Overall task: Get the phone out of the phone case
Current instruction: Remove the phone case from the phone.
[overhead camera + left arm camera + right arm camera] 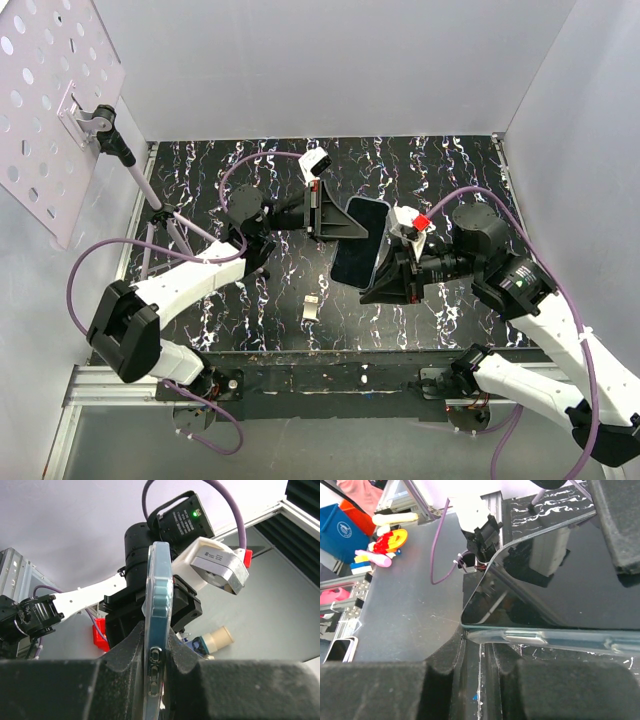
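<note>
The phone (362, 240), in its clear case (545, 639), hangs in the air over the middle of the table (250, 165), tilted and spanned between both arms. The left gripper (159, 675) is clamped on it. In its wrist view the phone stands edge-on, squeezed between the two foam pads (125, 680) across screen and back. The right gripper (393, 280) meets the phone's edge nearer the table's front. Its fingers (375, 690) sit almost together with the case rim lying across them, and I cannot tell whether they pinch that rim or only touch it.

The step in hand looks like peeling the case off while the other arm anchors the phone. To do it well, the right fingers should catch only the soft lip at a corner, not the glass. They should then roll it back and away from the screen. The left clamp presses screen and case back together, so it may pin the case on. Shifting that grip or working the free corners first seems wise. Slow pulls would guard against a drop onto the table.
</note>
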`<state>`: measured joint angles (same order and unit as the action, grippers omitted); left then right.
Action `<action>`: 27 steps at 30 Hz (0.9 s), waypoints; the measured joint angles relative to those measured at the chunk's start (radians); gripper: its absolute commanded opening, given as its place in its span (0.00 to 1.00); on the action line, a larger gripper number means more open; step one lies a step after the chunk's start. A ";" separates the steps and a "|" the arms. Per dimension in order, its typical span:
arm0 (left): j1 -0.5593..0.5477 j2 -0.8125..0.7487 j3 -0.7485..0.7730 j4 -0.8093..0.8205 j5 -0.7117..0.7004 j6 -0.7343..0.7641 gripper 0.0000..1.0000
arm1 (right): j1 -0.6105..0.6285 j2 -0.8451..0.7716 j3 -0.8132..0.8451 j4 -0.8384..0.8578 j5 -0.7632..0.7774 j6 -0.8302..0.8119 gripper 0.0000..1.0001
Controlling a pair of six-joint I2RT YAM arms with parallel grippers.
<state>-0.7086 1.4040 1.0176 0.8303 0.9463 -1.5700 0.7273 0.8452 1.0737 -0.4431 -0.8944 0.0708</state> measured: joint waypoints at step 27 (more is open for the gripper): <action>-0.040 -0.157 -0.251 0.027 -0.709 0.061 0.00 | 0.008 -0.205 -0.412 0.457 0.546 0.569 0.57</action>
<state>-0.7483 1.2472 0.7670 0.8574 0.2371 -1.5085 0.7349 0.6403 0.6621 0.0139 -0.3485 0.6395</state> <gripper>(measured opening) 0.123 0.556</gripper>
